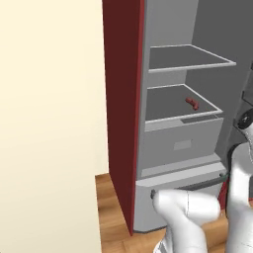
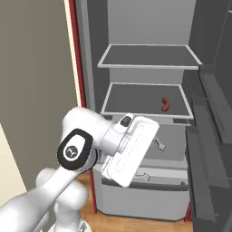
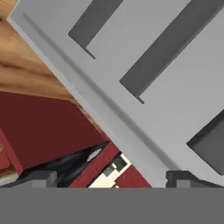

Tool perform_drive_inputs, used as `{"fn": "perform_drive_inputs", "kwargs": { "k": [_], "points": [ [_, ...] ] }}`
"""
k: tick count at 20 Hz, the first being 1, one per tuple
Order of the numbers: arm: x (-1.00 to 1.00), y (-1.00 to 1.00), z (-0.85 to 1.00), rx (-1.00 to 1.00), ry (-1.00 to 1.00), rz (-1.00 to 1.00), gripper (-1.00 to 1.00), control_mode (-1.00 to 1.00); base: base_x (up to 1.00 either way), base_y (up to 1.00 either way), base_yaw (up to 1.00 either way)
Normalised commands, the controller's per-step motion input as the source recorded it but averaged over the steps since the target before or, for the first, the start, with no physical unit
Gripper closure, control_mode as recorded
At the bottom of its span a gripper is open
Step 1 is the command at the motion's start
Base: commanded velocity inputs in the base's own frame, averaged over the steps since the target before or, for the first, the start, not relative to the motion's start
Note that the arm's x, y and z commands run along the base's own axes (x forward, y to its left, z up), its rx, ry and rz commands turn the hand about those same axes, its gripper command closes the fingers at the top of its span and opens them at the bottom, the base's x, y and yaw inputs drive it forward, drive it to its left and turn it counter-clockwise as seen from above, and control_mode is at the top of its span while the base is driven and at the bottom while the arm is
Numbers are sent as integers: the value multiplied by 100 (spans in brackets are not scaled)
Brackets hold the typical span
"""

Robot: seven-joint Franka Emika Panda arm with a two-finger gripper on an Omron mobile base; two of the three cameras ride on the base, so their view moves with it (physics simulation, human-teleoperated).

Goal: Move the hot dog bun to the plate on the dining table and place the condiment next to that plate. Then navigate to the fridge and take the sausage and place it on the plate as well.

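Note:
The fridge point(image 1: 183, 143) stands open ahead, with grey shelves inside. A small curved red-brown sausage point(image 1: 191, 103) lies on the lower shelf, towards its right front point(image 2: 165, 104). My white hand point(image 2: 131, 152) hangs in front of the fridge below that shelf, lower than the sausage and to its left. In the hand view my gripper point(image 3: 113, 177) is open with nothing between its fingertips point(image 3: 39, 177); it faces the grey inner side of the fridge door point(image 3: 166, 87). The hot dog bun, the plate, the condiment and the dining table are out of view.
A tall dark red panel point(image 1: 121, 123) flanks the fridge on the left, beside a cream wall point(image 1: 49, 99). The open grey door point(image 2: 210, 149) stands at the right. A lower drawer with a dark bar handle point(image 1: 190, 185) sits above the wooden floor point(image 1: 111, 212).

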Motion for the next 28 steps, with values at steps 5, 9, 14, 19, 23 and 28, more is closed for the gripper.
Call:
{"fn": "perform_drive_inputs", "kwargs": {
  "k": [5,9,14,19,23,28],
  "points": [
    [-19,100,60,37,2,0,-100,-100,0,0,0],
    [30,98,39,57,-2,0,-100,-100,0,0,0],
    [53,77,25,49,-25,-6,-100,-100,0,0,0],
    [19,32,0,50,-32,-22,-100,-100,0,0,0],
    [2,16,-29,29,-22,-13,-100,-100,0,0,0],
    [0,45,-31,-12,-2,0,-100,-100,0,0,0]
  ]
}}
